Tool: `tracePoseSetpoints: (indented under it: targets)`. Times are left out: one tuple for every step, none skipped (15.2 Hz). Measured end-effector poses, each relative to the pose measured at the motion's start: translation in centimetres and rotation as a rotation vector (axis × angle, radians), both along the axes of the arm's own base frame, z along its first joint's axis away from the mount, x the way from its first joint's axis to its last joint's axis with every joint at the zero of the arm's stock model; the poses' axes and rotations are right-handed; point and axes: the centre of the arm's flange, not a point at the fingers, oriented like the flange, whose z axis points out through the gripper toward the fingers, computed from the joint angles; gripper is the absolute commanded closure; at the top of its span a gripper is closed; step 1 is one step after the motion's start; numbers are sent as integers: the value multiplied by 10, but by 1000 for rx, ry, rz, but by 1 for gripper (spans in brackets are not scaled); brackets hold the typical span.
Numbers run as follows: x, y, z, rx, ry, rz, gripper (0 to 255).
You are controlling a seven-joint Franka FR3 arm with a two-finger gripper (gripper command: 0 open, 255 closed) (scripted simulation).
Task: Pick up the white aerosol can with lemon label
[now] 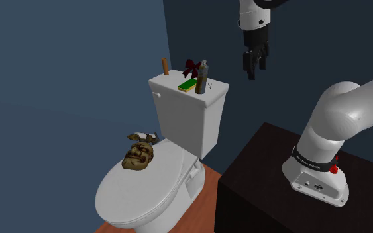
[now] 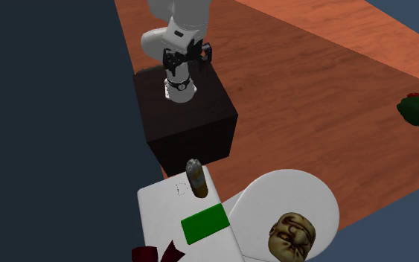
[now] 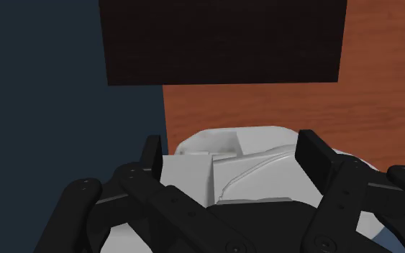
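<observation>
I saw the white toilet (image 1: pixel 185 126) fill the middle of the shoulder view, with the dark stand (image 1: pixel 258 182) at its lower right and the white arm (image 1: pixel 350 112) rising from it. The black gripper (image 1: pixel 251 73) hung above the tank, off to the shoulder view's right, fingers spread wide and holding nothing. A brown face mask (image 1: pixel 138 157) lay on the closed lid. On the tank top sat a green sponge (image 1: pixel 188 85) and, just beside it at the corner nearest the stand, the aerosol can (image 1: pixel 203 77), upright, drawn greyish-brown, well apart from the gripper. A red bow (image 1: pixel 192 67) sat behind it.
</observation>
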Motion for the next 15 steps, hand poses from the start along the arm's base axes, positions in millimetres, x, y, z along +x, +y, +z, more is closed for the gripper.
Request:
tracePoseSetpoints:
  targets:
    - [0, 0, 0, 0, 0, 0, 0]
    - [4, -2, 0, 7, -7, -1, 0]
    - [12, -4, -1, 17, -18, -3, 0]
    - [21, -9, -6, 29, -32, -4, 0]
    - [31, -15, -8, 42, -47, -6, 0]
    - [43, -20, -7, 56, -64, -9, 0]
    - [50, -26, -8, 70, -80, -11, 0]
    - [59, -30, -11, 84, -96, -13, 0]
    - [68, -35, -11, 98, -113, -15, 0]
    - [79, -39, -12, 112, -129, -18, 0]
    - [90, -43, -12, 126, -146, -20, 0]
    - [98, -49, -13, 140, -163, -22, 0]
    - [110, -56, -18, 154, -178, -25, 0]
    - [122, -66, -18, 167, -195, -27, 0]
    - [132, -71, -18, 181, -212, -30, 0]
